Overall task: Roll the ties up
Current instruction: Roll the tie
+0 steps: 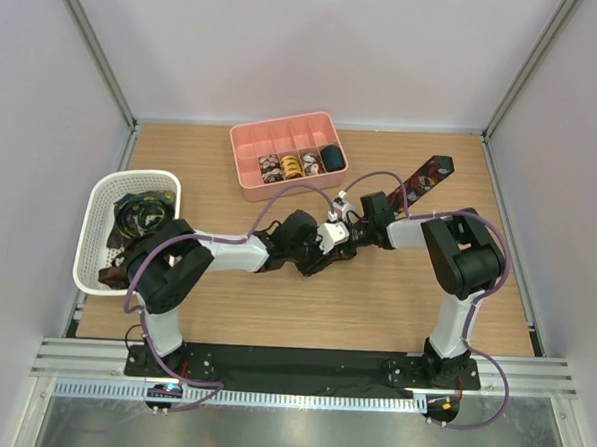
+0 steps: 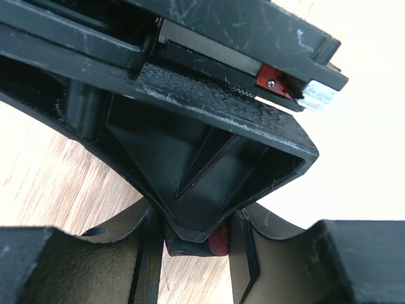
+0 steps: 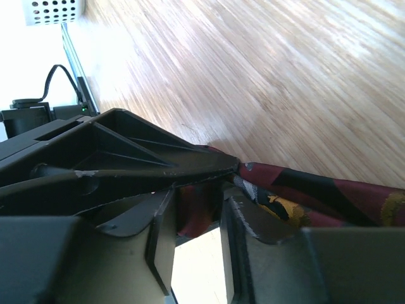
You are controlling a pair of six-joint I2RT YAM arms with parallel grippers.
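Black-and-red tie (image 1: 426, 176) runs from mid-tabletop (image 1: 274, 302) to the far right, its near end between the fingers of my left tool (image 2: 193, 253) and right tool (image 3: 196, 221), firmness of either pinch unclear; the crowded tips may clash, or loose fabric may slip free.

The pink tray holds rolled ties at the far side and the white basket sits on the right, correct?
No: the top view shows the white basket on the left. The pink tray does hold rolled ties at the far side.
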